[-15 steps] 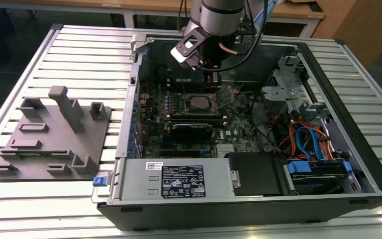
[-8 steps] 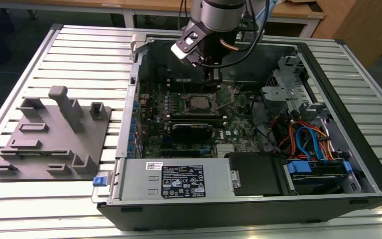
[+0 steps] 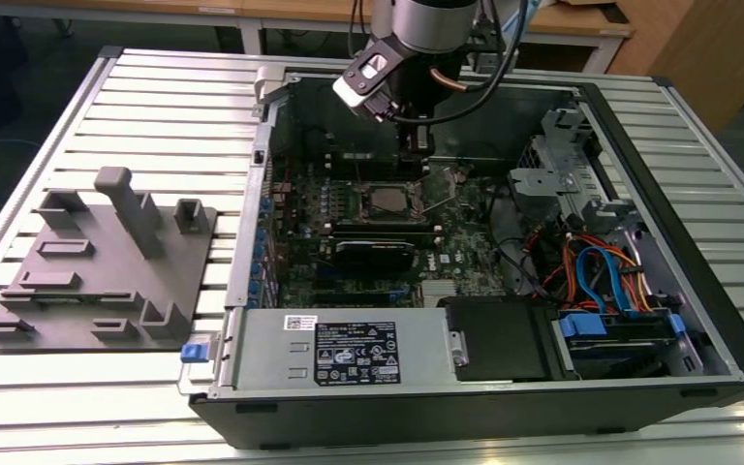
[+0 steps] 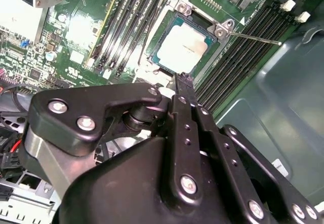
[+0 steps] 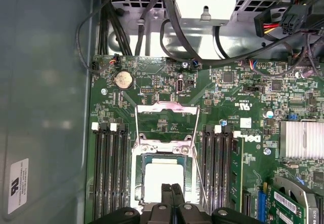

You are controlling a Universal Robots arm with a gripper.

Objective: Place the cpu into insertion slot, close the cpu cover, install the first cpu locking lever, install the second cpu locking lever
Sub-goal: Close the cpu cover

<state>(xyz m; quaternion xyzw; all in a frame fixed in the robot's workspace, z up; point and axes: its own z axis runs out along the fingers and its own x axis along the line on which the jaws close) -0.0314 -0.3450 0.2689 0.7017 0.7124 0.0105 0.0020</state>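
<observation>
Just at the cpu (image 5: 162, 176) edge, tool (image 5: 170, 188) tips together, empty, memory slots (image 5: 109, 173) close alongside.

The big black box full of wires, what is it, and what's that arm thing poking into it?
It's an opened computer case lying on a slatted metal table. The arm is a robot. One picture looks on from outside; two come from cameras riding near its wrist. Its pincer, shut and holding nothing, is close over the cpu, the pale square chip sitting in its insertion slot. A grey block of moulded shapes lies at the exterior view's left.
</observation>
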